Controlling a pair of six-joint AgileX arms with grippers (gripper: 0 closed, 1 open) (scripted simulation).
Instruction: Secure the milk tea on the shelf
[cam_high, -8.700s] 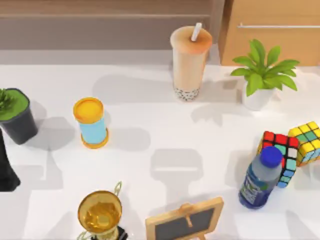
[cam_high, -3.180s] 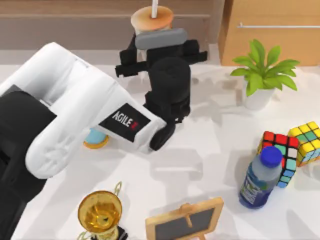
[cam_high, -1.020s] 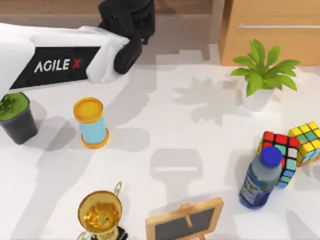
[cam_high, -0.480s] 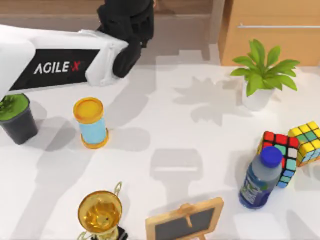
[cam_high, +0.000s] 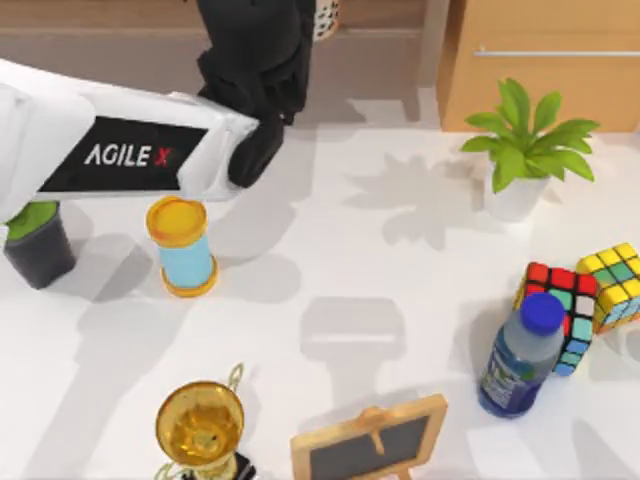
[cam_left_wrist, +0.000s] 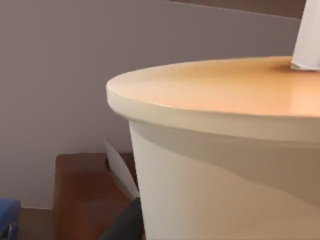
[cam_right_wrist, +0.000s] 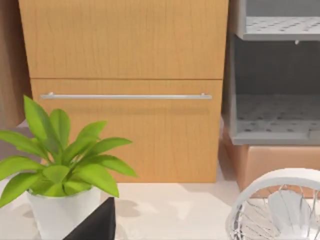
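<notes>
At the far left of the worktop, the left end effector (cam_high: 300, 15) reaches over the long brown wooden shelf (cam_high: 120, 45), its fingers gripping the tall beige milk tea cup (cam_left_wrist: 225, 165).

Table centre (cam_high: 400, 290) open; blue can (cam_high: 183, 245) seemingly under left arm (cam_high: 120, 150).

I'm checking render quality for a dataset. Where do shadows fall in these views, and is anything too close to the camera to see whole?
Top view: soft grey shadows lie on the white table, including the plant's leafy one to its left. Left wrist view: the milk tea is so close that its lid and upper wall are cut off by the frame. Right wrist view: evenly lit, with a faint shadow beside the plant pot.
</notes>
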